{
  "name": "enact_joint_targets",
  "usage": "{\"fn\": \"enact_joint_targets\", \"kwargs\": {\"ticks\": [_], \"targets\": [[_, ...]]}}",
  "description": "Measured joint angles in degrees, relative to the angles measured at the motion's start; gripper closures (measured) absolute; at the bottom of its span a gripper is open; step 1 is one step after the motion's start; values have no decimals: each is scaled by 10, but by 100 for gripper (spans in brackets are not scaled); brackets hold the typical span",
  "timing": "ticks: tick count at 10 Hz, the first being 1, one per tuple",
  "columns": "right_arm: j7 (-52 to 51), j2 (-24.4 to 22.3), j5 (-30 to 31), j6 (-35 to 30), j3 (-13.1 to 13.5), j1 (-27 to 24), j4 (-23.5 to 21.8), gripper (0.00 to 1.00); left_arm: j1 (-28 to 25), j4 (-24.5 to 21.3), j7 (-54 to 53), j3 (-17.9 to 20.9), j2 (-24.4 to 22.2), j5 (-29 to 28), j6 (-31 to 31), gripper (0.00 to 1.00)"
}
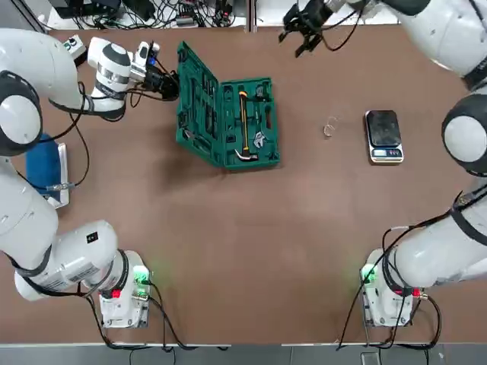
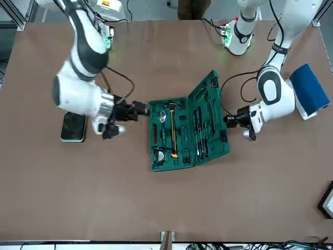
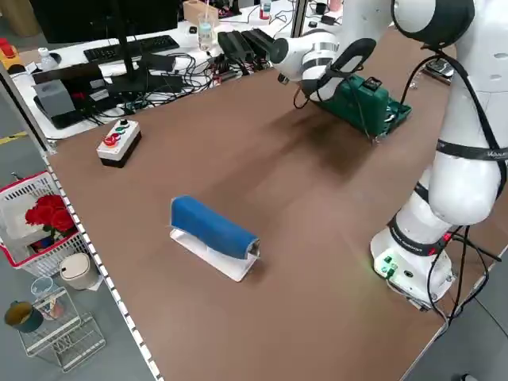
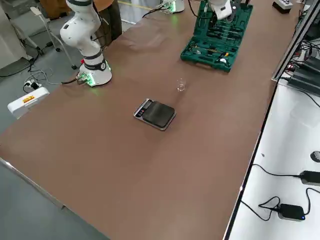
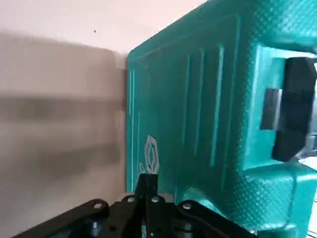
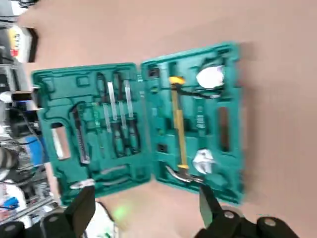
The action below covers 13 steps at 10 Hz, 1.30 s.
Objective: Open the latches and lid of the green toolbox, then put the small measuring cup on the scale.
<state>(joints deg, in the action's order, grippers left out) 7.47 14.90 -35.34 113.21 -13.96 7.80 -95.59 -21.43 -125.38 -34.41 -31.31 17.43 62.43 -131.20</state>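
Green toolbox (image 1: pixel 228 122) lies open upper centre, its lid (image 1: pixel 196 103) propped by the left hand (image 1: pixel 169 84), fingers together. Right hand (image 1: pixel 301 30), fingers apart, hovers top centre. Small measuring cup (image 1: pixel 329 128) stands just left of the scale (image 1: pixel 383 135).

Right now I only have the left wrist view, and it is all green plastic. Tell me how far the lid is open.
Observer: The lid stands tilted up, not laid flat. The left gripper is close behind its outer face.
Operator: Report the right arm.
Observer: The right gripper hangs raised above the table, looking down on the open green toolbox, fingers apart and empty.
Operator: Locate the cup.
Observer: The small measuring cup stands on the table beside the scale, not on it.
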Motion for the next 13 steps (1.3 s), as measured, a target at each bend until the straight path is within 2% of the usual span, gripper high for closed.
{"fn": "enact_joint_targets", "kwargs": {"ticks": [1, 2, 3, 4, 6, 8, 10, 11, 13], "targets": [[1, -24, 40, -25, 26, -1, -3, 5, -6, 0, 0, 0, 0, -8, 7, 99], [3, -52, 94, -36, 44, -2, -11, 0, -12, 0, 0, 0, 0, -13, 14, 99], [8, -81, 154, -49, 59, -3, -20, 0, -19, -1, 1, 1, 0, -25, 16, 99], [11, -108, 205, -67, 71, -7, -25, 0, -27, -1, 8, 1, 0, -42, 16, 99], [12, -148, 273, -103, 79, -37, -28, 0, -43, 0, 13, 1, 0, -62, 26, 99], [10, -175, 313, -142, 94, -63, -20, 0, -46, 0, 21, 1, 0, -63, 28, 99], [8, -181, 322, -176, 132, -69, 7, 0, -47, 0, 35, 2, 0, -64, 29, 99], [7, -181, 326, -186, 139, -70, 12, 0, -51, 0, 39, 2, 0, -72, 29, 99], [8, -181, 349, -212, 134, -68, 16, 0, -60, 1, 42, 3, 4, -87, 29, 99]]}}
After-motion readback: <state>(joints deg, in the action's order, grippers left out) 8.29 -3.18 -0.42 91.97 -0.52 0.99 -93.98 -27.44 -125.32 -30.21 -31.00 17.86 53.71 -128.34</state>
